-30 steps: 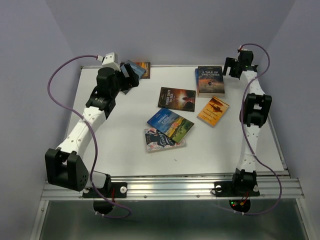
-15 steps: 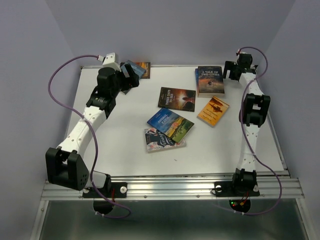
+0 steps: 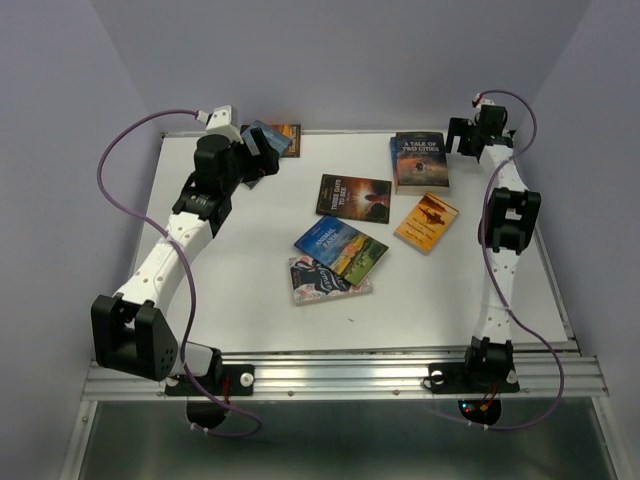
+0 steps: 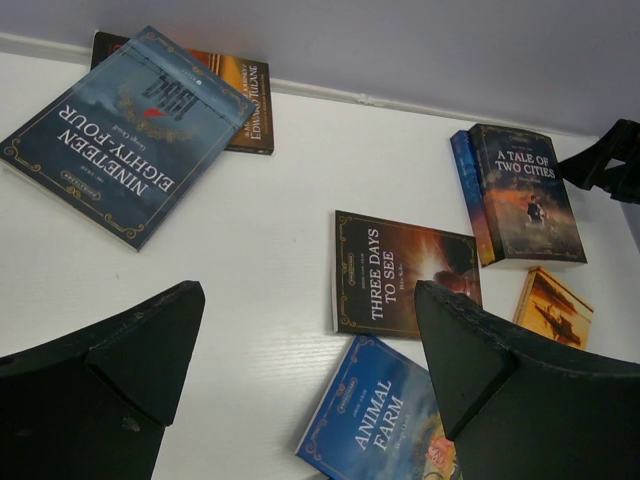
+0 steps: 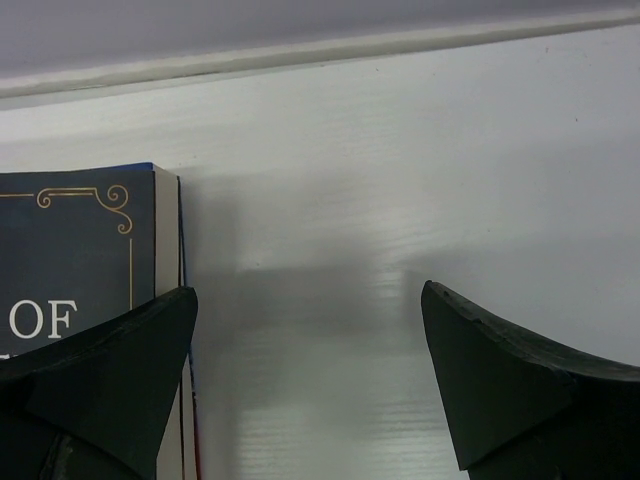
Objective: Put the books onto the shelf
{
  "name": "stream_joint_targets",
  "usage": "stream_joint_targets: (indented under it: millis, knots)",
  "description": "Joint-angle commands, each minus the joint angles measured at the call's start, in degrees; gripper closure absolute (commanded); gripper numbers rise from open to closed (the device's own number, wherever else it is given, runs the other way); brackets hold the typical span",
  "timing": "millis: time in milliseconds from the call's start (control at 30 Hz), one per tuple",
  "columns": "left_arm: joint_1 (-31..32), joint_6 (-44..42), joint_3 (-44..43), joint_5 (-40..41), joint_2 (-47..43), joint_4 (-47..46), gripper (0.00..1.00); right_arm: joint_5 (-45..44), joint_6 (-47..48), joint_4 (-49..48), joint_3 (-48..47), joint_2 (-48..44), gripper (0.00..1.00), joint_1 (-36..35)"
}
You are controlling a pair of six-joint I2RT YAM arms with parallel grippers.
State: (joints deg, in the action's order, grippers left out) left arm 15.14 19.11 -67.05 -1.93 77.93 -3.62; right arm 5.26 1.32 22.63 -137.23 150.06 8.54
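On the white table [image 3: 250,300] | books [image 3: 340,245] lie scattered, unmoved since a second ago | left gripper [image 4: 308,295] wide open, empty, far-left | right gripper [image 5: 308,295] wide open, empty, beside A Tale of Two Cities [image 3: 420,160]

From the left wrist, the Nineteen Eighty-Four book [image 4: 125,135] covers most of a brown-orange book [image 4: 247,100], hiding part of its cover title. The Animal Farm book [image 4: 375,425] runs off the bottom edge, and a black finger [image 4: 520,400] hides its corner and the lower part of the orange book [image 4: 555,305]. The right wrist view cuts the Tale of Two Cities book [image 5: 70,250] at the left edge — only "OF" shows.
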Motion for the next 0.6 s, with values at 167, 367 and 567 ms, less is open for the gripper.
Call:
stream_joint_targets:
  millis: [167, 367, 567]
  knots:
    - [-0.28, -1.45, -0.72, -1.14, -0.76, -2.45, 0.01, 8.45, -1.15, -5.23, -3.13, 2.96, 0.0, -0.01]
    - [-0.28, -1.62, -0.81, -1.05, -0.59, -2.27, 0.01, 10.47, -1.15, -6.63, -3.57, 3.22, 0.0, -0.01]
    - [-0.28, -1.62, -1.24, -1.4, -0.06, -1.83, 0.01, 11.0, -2.82, -7.43, -3.48, 3.31, 0.0, -0.01]
